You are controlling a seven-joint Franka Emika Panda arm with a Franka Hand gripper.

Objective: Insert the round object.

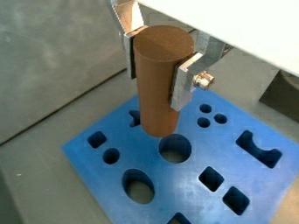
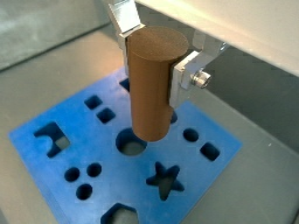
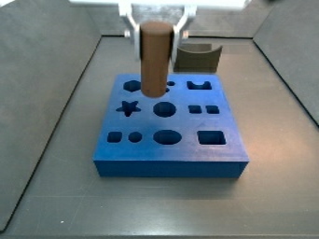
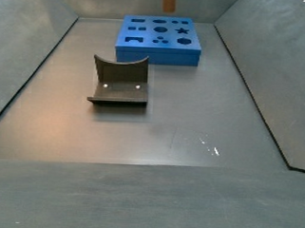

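My gripper [image 1: 158, 83] is shut on the round object [image 1: 158, 98], a matte brown upright cylinder peg, with a silver finger on each side near its top. It also shows in a wrist view [image 2: 152, 96] and a side view [image 3: 155, 61]. The peg hangs upright just above the blue block [image 1: 140, 149] with several shaped holes. Its lower end is over or just beside a large round hole [image 1: 176, 150], also seen in a wrist view [image 2: 132, 143] and a side view [image 3: 165, 109]. I cannot tell if it touches the block. In a side view the block [image 4: 158, 55] shows with only the lower end of the peg.
A dark olive block with a curved notch [image 3: 197, 58] stands behind the blue block, and also shows in a side view [image 4: 120, 81]. Grey walls enclose the grey floor [image 4: 180, 136] on the sides.
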